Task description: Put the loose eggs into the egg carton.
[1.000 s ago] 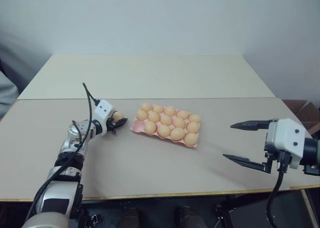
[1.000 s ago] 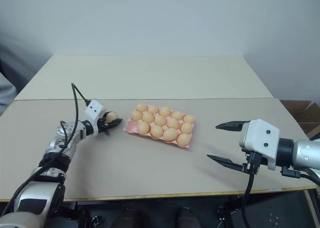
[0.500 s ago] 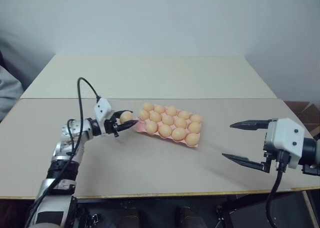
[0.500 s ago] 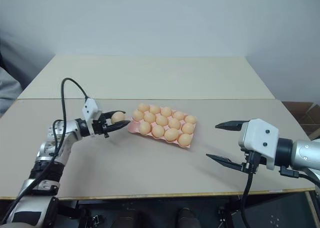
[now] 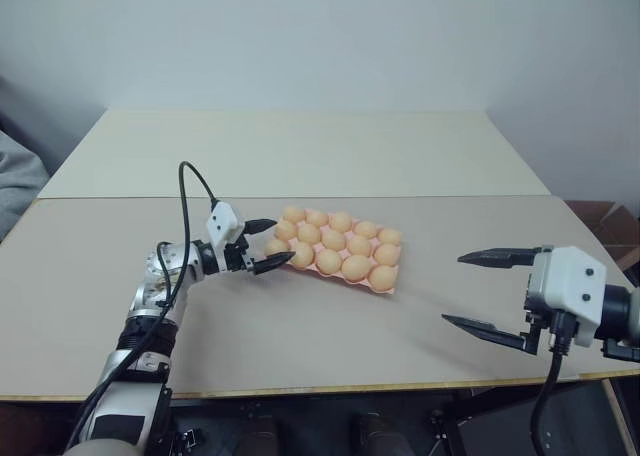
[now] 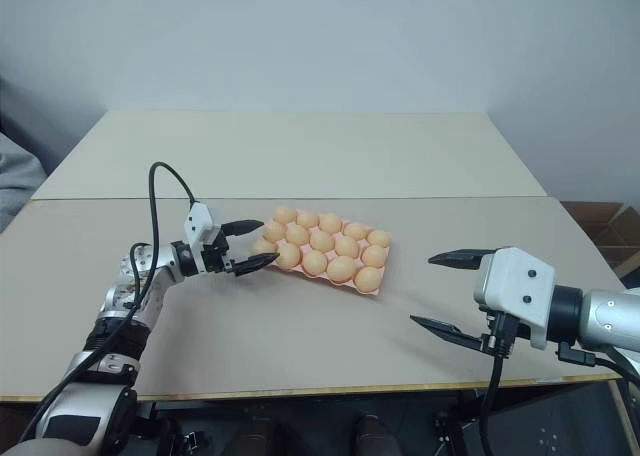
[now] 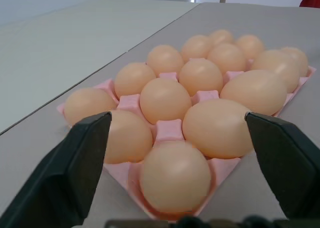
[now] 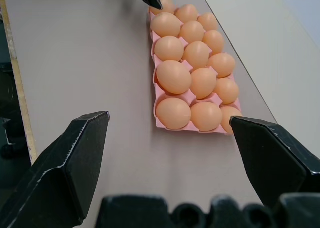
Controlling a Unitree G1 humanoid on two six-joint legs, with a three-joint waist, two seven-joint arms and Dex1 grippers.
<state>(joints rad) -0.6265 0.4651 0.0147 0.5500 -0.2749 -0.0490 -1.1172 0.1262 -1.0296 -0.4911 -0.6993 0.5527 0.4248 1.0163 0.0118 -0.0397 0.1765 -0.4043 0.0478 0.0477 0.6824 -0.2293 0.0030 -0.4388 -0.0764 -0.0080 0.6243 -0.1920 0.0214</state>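
The carton [image 5: 335, 252] lies mid-table [image 5: 300, 326], its long axis running from near the left gripper [image 5: 268, 244] away toward the right and slightly nearer the robot. Eggs [image 7: 165, 99] fill its cups. The left gripper's fingers stand apart, empty, flanking the carton's near corner. The right gripper [image 5: 480, 291] hangs spread wide, well apart. The farthest eggs overlap and are hard to count.

Carton lying mid-table, a gripper standing on either side

The carton [image 5: 336, 252] is lying on the table [image 5: 300, 326] near its middle, with eggs [image 5: 355, 267] sitting in its cups. The left gripper [image 5: 264, 246] is hanging at the carton's left end, its spread fingers straddling the corner egg [image 7: 174, 175]. The right gripper [image 5: 492, 293] is hanging well apart to the right, nearer the front edge.
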